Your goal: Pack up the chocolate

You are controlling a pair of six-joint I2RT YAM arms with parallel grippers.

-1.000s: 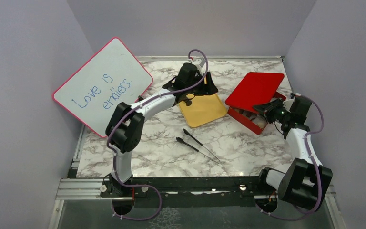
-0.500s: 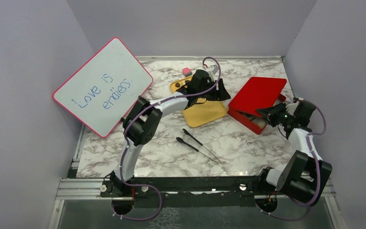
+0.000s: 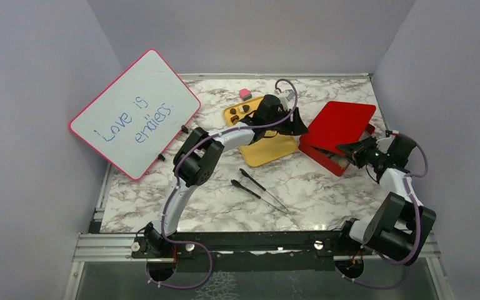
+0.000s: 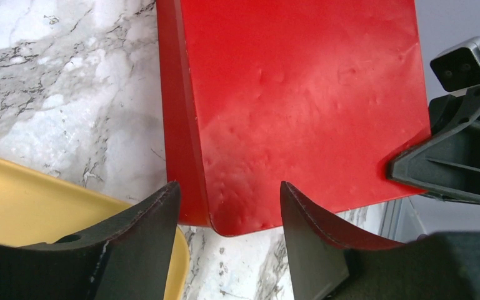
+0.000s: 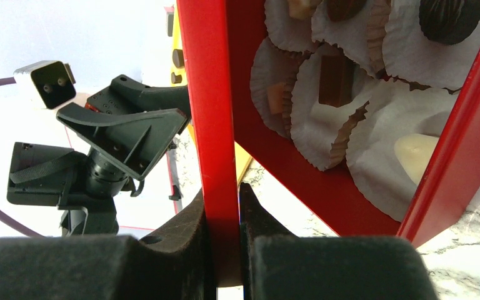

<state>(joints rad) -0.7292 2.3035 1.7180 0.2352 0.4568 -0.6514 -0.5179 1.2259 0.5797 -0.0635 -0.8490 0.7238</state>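
Chocolate [image 3: 242, 109] on tray [image 3: 269, 149], far-left of my left hand [image 4: 228, 190].
That hand open, empty; right hand [image 5: 224, 190] pinches red lid [image 5: 207, 94].

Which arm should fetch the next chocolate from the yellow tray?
Left. The left claw is open and empty at the edge of the tray; the right claw is shut on the red lid, holding it up.

Lid [image 4: 300, 112] glossy red plastic, dimpled; table [image 4: 69, 81] smooth marble-look; cups [image 5: 350, 147] crinkled paper; chocolate [image 5: 334, 78] matt.
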